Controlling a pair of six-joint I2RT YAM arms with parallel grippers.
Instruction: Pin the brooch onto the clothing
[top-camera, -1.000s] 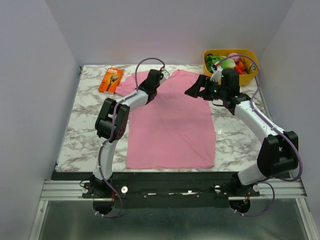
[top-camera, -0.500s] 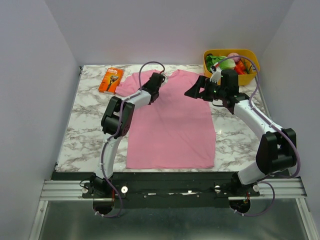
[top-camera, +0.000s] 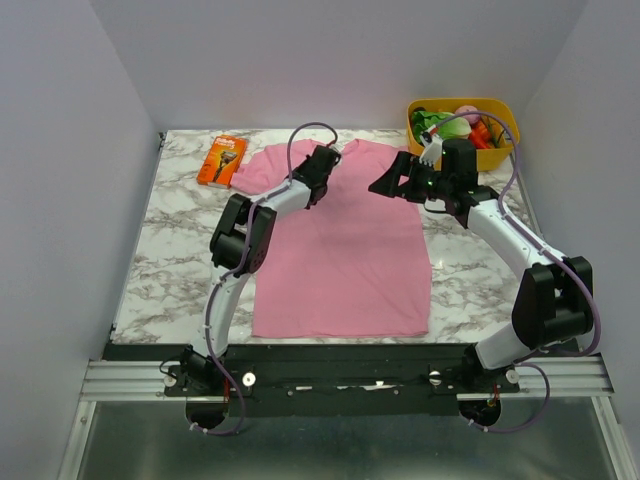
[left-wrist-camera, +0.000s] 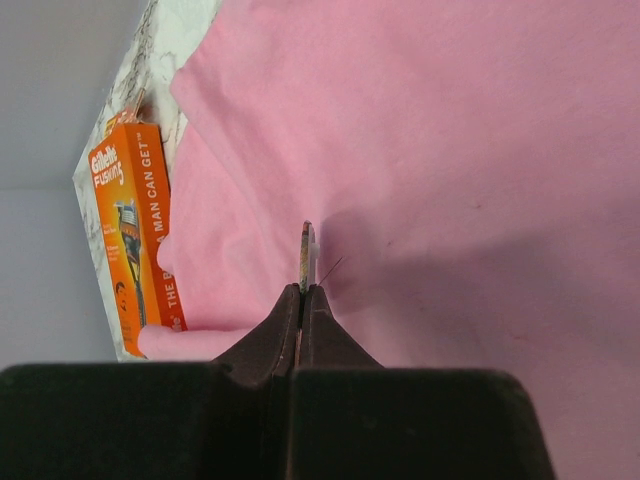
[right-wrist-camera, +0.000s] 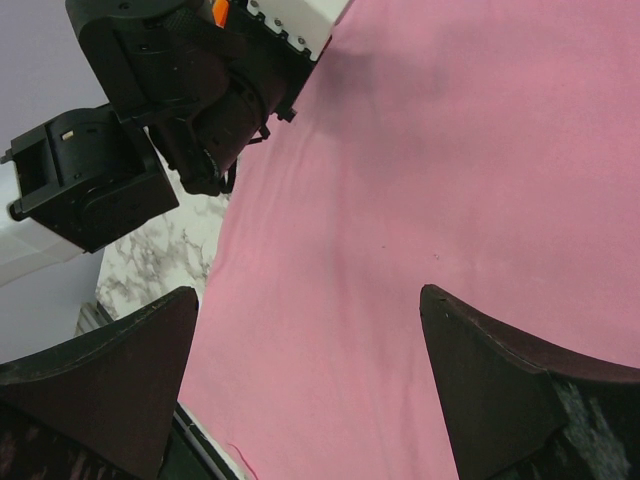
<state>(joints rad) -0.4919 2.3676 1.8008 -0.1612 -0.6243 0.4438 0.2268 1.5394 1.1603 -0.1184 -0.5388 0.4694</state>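
Holding brooch (left-wrist-camera: 306, 252) edge-on at frame centre, left gripper (left-wrist-camera: 302, 296) pinched fully closed on it just above shirt (left-wrist-camera: 480, 150), presumably to drive the pin in. Right gripper (right-wrist-camera: 308, 300) spread wide, empty, over shirt, likely ready to steady fabric. Orange box (left-wrist-camera: 135, 235) left of frame.

- Left arm (top-camera: 240, 235) and right arm (top-camera: 512, 245) are showing white links, black joints.
- Lilac cables (top-camera: 312, 125) are looping along both.
- Right gripper (right-wrist-camera: 305, 292) is showing 2 black wedge fingers (right-wrist-camera: 100, 390).
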